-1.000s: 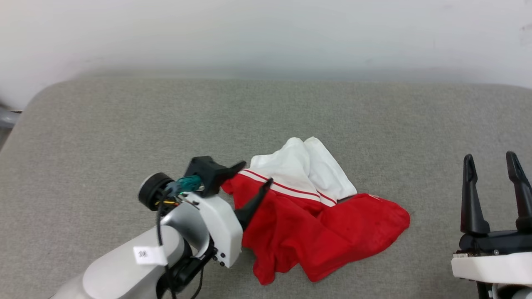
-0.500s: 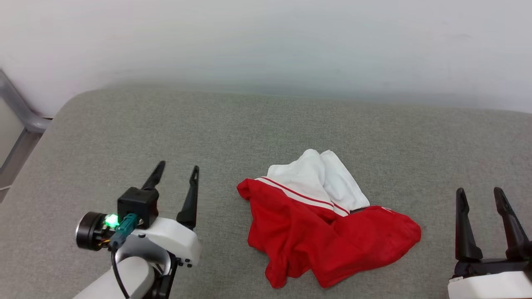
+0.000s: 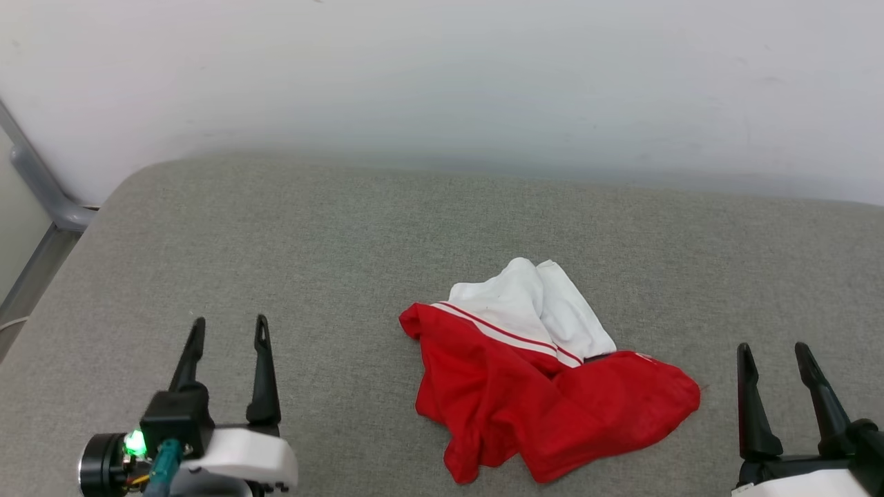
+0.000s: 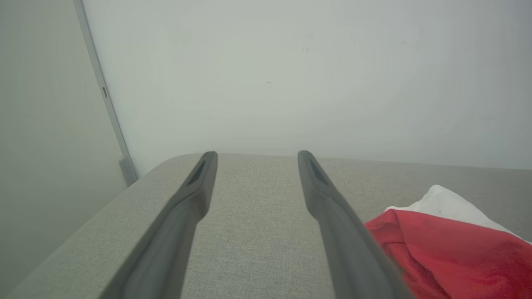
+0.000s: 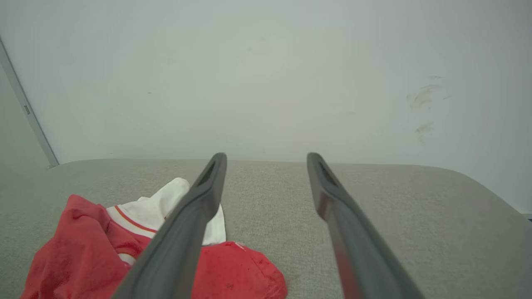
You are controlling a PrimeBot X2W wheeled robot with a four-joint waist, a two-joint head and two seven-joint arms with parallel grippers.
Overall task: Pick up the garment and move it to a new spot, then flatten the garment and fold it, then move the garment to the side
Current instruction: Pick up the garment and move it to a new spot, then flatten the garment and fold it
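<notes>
Since a second ago the left gripper (image 3: 231, 321) has withdrawn from the left edge of the garment (image 3: 539, 393), where its fingers stood against the red cloth. It now sits at the lower left of the head view, well apart from it. The head camera has also shifted, so the garment's apparent drift is no move of the cloth. Left gripper: jaws spread wide, nothing between them, fingers pointing away from the robot over the bare grey cushion (image 3: 331, 235). Right gripper (image 3: 772, 347): jaws likewise wide and empty, at the lower right, near the garment's right end but not touching it. Garment: crumpled in a heap on the cushion between the two grippers, closer to the right one, with the red body toward the robot and a white sleeve with red-and-white striped trim bunched on the far side. A pale wall (image 3: 442, 83) runs behind the cushion, and a grey metal frame (image 3: 41, 200) stands at the far left
</notes>
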